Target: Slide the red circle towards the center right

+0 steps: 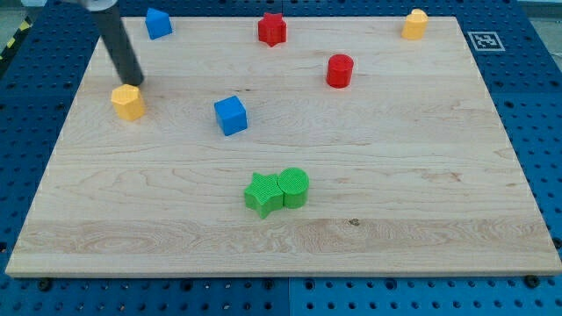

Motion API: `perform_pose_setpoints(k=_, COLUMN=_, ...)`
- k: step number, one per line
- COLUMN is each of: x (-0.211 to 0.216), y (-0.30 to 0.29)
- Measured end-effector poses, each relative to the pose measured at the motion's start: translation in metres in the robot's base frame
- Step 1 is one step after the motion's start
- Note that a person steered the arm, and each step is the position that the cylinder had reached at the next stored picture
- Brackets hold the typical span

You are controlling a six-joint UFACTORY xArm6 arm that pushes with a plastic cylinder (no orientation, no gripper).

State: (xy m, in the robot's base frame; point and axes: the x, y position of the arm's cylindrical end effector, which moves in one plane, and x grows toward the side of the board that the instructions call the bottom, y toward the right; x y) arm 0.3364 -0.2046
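The red circle [340,70] stands on the wooden board at the view's upper middle-right. My tip [134,82] is far to its left, at the view's upper left, just above a yellow hexagon block [128,102] and touching or nearly touching its top edge. The dark rod slants up and left from the tip to the view's top edge.
A red star [272,29] sits at the top centre. A blue block [158,23] is at the top left, a yellow block [414,24] at the top right, a blue cube [231,115] left of centre. A green star [262,194] and green circle [294,187] touch below centre.
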Motion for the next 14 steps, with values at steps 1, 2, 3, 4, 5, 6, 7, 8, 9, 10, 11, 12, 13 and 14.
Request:
perform_pose_setpoints(k=1, x=0.0, y=0.054)
perform_pose_setpoints(k=2, x=0.002, y=0.078)
perform_pose_setpoints(k=3, x=0.002, y=0.079)
perform_pose_setpoints(k=4, x=0.001, y=0.118)
perform_pose_setpoints(k=5, x=-0.013, y=0.199)
perform_pose_setpoints(k=6, x=-0.018, y=0.246)
perform_pose_setpoints(k=7, x=-0.018, y=0.256)
perform_pose_setpoints(k=8, x=-0.018, y=0.292)
perform_pose_setpoints(k=9, x=-0.008, y=0.294)
perform_pose_setpoints(k=10, x=-0.006, y=0.317)
perform_pose_setpoints(k=11, x=-0.006, y=0.356)
perform_pose_setpoints(k=12, x=-0.002, y=0.389)
perform_pose_setpoints(k=13, x=0.008, y=0.409)
perform_pose_setpoints(k=14, x=0.022, y=0.412)
